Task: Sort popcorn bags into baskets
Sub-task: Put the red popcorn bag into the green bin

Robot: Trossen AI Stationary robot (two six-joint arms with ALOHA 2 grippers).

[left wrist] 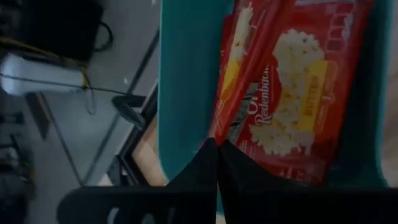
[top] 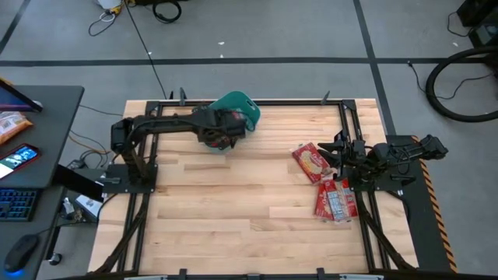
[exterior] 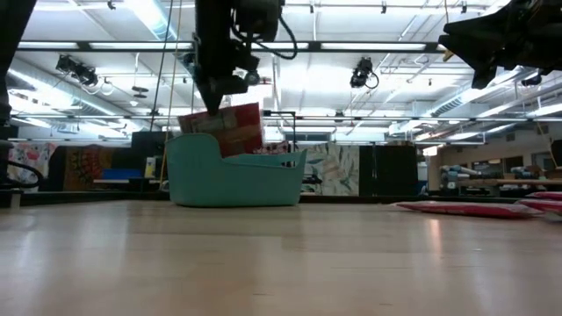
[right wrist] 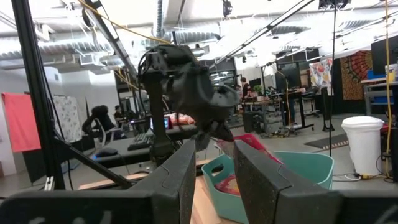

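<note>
The teal basket (top: 243, 109) stands at the table's far edge, left of the middle. My left gripper (top: 221, 134) hovers over it, shut on a red popcorn bag (exterior: 234, 128) whose lower part dips behind the basket's wall (exterior: 233, 180). Another red bag (left wrist: 298, 106) lies flat inside the basket. Further red bags (top: 311, 162) (top: 336, 199) lie flat on the table's right side. My right gripper (top: 336, 149) waits open near them, above the table, fingers (right wrist: 214, 168) pointing toward the basket. My left gripper pinches the red popcorn bag by its upper edge (left wrist: 219, 134) between both fingers, coming from above and pointing down. The bag hangs below the fingers, slightly tilted, with its lower part inside the basket (left wrist: 186, 93). I cannot tell whether it touches the bag beneath.
A black metal frame (top: 354, 132) runs around the tabletop. Bare wood (top: 233, 202) covers the middle and near part of the table. A desk with a keyboard and phone (top: 19, 155) stands off the table's left side.
</note>
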